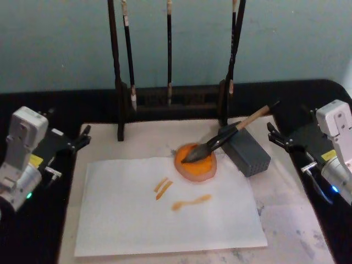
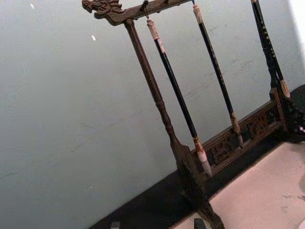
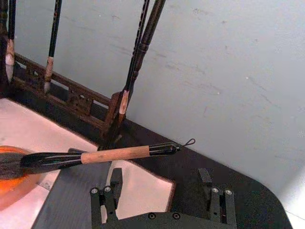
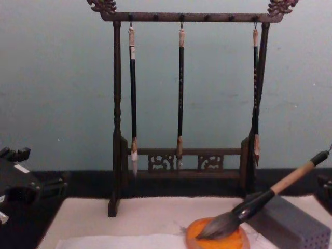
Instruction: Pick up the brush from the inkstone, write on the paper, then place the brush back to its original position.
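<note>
The brush (image 1: 231,133) lies at rest, its dark tuft in the orange inkstone (image 1: 196,166) and its tan handle propped on a grey perforated block (image 1: 248,153). The chest view shows the brush (image 4: 259,199) sloping up to the right from the inkstone (image 4: 215,239). The white paper (image 1: 137,220) lies in front of the dish and carries three orange strokes (image 1: 190,203). My left gripper (image 1: 83,137) stays at the mat's left edge, open and holding nothing. My right gripper (image 1: 272,135) is open to the right of the brush handle (image 3: 114,154), apart from it, with its fingers (image 3: 107,198) spread.
A dark wooden rack (image 4: 181,16) with three thin hanging brushes (image 4: 133,104) stands at the back of the cream felt mat (image 1: 297,220). Black tabletop (image 1: 33,231) surrounds the mat. A pale wall rises close behind the rack.
</note>
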You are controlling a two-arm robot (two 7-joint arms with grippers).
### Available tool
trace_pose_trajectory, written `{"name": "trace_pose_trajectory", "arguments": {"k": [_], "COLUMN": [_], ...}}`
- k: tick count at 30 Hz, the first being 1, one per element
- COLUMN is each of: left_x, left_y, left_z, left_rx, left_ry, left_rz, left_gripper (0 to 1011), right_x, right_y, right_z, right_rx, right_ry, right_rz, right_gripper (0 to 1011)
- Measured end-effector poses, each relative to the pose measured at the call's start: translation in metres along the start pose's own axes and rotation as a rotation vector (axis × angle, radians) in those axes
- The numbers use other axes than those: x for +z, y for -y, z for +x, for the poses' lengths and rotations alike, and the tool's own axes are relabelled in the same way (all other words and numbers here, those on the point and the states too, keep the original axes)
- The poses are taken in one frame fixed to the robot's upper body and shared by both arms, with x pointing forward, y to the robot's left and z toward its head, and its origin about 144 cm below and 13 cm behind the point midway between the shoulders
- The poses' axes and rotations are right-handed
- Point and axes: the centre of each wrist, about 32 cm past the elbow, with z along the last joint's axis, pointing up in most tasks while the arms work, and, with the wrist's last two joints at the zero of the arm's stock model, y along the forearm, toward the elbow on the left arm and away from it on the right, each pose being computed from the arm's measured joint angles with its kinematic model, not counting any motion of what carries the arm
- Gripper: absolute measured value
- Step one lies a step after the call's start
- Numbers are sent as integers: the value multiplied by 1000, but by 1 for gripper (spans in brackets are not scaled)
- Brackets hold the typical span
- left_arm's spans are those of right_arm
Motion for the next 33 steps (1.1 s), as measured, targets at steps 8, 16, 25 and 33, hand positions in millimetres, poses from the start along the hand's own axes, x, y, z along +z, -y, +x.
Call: {"name": "trace_pose_trajectory", "arguments": {"k": [8, 16, 25, 33], "left_x": [0, 0, 0, 0], "left_y": [0, 0, 0, 0], "left_z": [0, 0, 0, 0], "left_rx": [0, 0, 0, 0], "left_ry": [0, 0, 0, 0], "left_rz": [0, 0, 0, 0], "left_gripper": [1001, 1001, 1001, 1001], "right_x": [5, 12, 14, 11], "right_y": [6, 12, 13, 11], "right_z": [-1, -2, -2, -2], "right_rx": [24, 67, 74, 74], "right_ry": [-55, -228, -476, -736], "right_rz": [8, 12, -10, -54], "right_gripper": [1000, 1000, 1000, 1000]}}
